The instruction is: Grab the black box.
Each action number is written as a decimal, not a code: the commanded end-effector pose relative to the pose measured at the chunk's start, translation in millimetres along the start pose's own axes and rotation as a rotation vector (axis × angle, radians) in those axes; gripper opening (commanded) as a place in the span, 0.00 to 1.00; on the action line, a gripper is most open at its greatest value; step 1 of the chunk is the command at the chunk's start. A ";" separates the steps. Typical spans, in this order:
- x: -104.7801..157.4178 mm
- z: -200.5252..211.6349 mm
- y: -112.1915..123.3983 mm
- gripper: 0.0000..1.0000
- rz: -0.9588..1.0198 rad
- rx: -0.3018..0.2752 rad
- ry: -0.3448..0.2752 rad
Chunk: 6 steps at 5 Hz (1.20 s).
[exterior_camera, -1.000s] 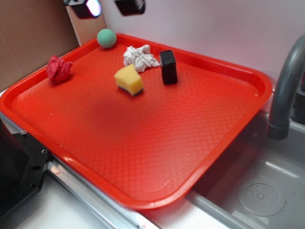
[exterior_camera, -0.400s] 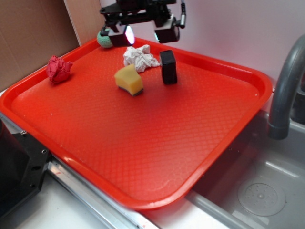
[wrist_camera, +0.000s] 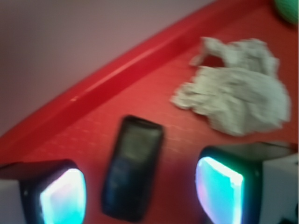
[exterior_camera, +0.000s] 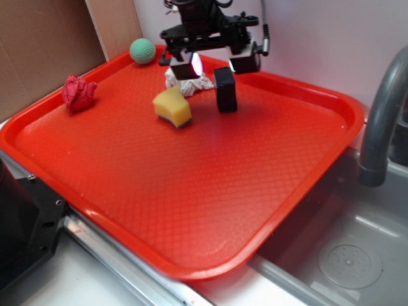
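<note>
— What do you see closest to you?

— From the exterior view, the near rim of the red tray (exterior_camera: 191, 271), then a wide stretch of its bare textured floor. To the right sits a grey sink basin (exterior_camera: 344, 255) with a curved faucet (exterior_camera: 382, 115) rising beside the tray.

— And further in?

— The yellow sponge piece (exterior_camera: 172, 106), lying tilted, and off to the left edge a crumpled red cloth (exterior_camera: 79, 93). Just right of the sponge stands the black box (exterior_camera: 224, 90), upright on the tray floor.

— Where are you in relation to it?

— My gripper (exterior_camera: 213, 64) hangs just above and behind it, jaws spread wide and holding nothing. In my wrist view the black box (wrist_camera: 133, 173) lies between my two glowing pads (wrist_camera: 63, 198) (the picture is blurred, so I cannot tell whether either one touches it).

— Anything behind that?

— A crumpled white tissue (exterior_camera: 186, 80) sits just beside the box toward the back, partly under my arm, and a green ball (exterior_camera: 143, 51) rests at the tray's far corner against the wall.
</note>
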<state>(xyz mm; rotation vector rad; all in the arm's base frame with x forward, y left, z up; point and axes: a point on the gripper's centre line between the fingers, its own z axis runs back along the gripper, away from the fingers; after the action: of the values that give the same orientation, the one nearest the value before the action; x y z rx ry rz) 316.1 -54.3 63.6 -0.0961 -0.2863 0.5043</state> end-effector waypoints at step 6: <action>-6.4 -16.7 24.8 0.00 -0.119 0.066 0.053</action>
<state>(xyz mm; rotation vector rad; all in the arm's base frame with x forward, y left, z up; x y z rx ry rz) 290.8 -41.6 21.3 -0.0070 -0.1536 0.3794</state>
